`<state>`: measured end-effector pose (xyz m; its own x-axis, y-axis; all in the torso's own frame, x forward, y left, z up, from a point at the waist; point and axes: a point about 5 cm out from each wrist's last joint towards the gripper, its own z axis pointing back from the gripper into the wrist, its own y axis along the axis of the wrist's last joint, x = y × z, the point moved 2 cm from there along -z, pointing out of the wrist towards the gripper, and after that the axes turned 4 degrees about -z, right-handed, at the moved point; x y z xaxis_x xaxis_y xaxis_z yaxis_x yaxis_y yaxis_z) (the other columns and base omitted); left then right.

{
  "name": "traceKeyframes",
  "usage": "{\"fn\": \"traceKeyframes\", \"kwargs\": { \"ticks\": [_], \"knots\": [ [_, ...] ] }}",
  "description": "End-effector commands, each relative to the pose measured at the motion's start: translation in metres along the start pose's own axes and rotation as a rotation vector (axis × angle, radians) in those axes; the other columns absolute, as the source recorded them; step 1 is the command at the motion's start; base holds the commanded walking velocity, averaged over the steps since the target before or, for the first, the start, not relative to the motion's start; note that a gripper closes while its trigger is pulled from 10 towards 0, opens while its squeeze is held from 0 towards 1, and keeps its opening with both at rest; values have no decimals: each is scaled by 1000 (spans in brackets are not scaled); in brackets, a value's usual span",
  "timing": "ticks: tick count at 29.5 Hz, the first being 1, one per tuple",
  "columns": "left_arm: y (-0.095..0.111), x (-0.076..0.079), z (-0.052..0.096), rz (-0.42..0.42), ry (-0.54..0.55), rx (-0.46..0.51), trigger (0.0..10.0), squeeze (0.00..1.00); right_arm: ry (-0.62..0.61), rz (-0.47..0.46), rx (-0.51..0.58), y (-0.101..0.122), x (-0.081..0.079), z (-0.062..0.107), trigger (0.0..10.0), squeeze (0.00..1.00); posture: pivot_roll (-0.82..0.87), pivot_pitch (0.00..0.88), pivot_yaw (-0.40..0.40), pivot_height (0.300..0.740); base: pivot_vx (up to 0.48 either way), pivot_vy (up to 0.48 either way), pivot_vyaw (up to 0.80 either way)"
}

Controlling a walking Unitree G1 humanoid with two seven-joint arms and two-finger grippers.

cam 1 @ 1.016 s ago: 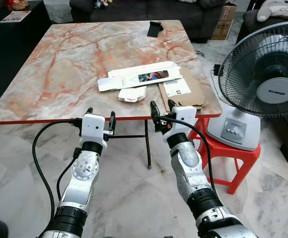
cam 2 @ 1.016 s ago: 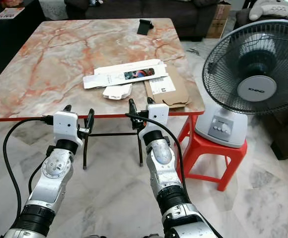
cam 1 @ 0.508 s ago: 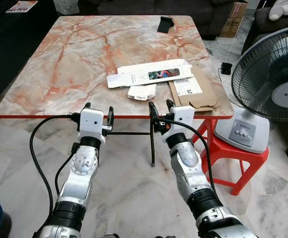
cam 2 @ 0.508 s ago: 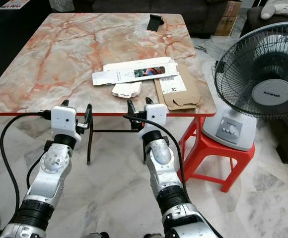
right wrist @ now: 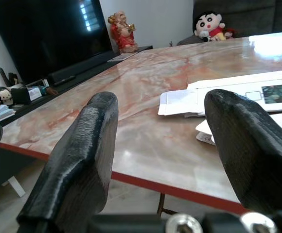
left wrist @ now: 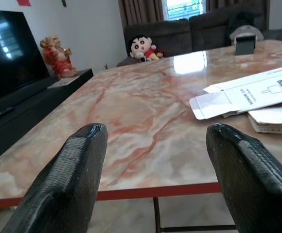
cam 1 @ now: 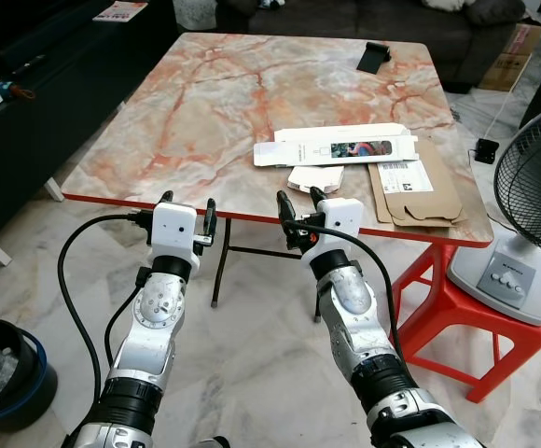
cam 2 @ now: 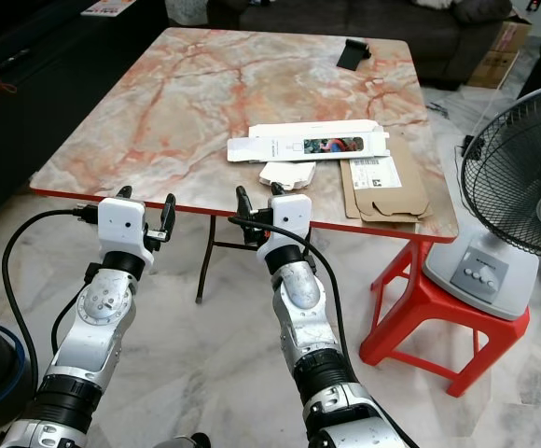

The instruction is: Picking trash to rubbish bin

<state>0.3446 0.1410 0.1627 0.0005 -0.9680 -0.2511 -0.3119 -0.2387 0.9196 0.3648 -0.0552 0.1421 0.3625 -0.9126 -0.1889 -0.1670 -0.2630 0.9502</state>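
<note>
Jaws of both the left gripper point(cam 1: 187, 211) and the right gripper point(cam 1: 298, 208) stand spread wide and hold nothing, poised side by side just short of the near red edge of the marble table point(cam 1: 205, 112). Beyond the right gripper's fingers, the long white flattened box point(cam 1: 334, 148), small white carton point(cam 1: 314, 177) and brown cardboard sheet point(cam 1: 415, 189) lie on the tabletop, so all visible trash awaits removal. To the left of the left arm, the dark rubbish bin point(cam 1: 7, 373) is cut off; its crumpled contents are hard to identify.
</note>
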Motion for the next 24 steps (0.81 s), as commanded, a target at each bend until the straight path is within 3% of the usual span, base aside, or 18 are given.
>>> {"fn": "traceKeyframes", "kwargs": {
  "ticks": [1, 11, 16, 24],
  "knots": [
    [1, 2, -2, 3, -15, 5, 10000, 0, 26, 1, 22, 5, -9, -4, 10000, 0, 92, 101, 11, 740, 304, 0, 0],
    [2, 5, -2, 10, -26, 9, 10000, 0, 31, -16, 21, 4, -10, -4, 10000, 0, 95, 94, 8, 740, 304, 0, 0],
    [3, 6, -2, 12, -27, 11, 10000, 0, 29, -10, 24, 5, -10, -4, 10000, 0, 96, 101, 4, 740, 310, 0, -788],
    [2, 6, 0, 17, -49, 9, 10000, 0, 32, -8, 33, 6, -10, -3, 10000, 0, 101, 123, 1, 740, 309, 0, 0]
  ]
}}
